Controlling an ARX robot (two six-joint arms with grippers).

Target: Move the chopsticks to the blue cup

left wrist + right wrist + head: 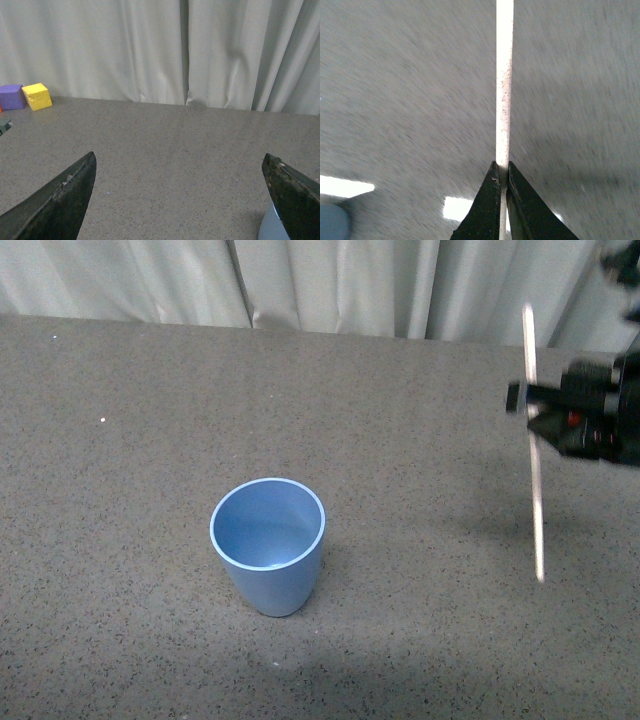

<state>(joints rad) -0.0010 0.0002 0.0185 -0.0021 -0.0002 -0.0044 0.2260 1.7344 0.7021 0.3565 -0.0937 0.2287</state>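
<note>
The blue cup (268,543) stands upright and empty on the grey table in the front view. My right gripper (533,412) is shut on the chopsticks (535,480), a pale thin stick held nearly upright in the air, well to the right of the cup. In the right wrist view the stick (504,80) runs straight out from between the shut fingertips of the gripper (502,172), and a bit of the cup (332,222) shows at the corner. My left gripper (180,185) is open and empty, with part of the cup (272,227) beside one finger.
A white curtain (330,280) hangs behind the table's far edge. In the left wrist view a yellow block (37,96) and a purple block (12,96) sit at the far edge of the table. The grey tabletop (400,470) lies between cup and stick.
</note>
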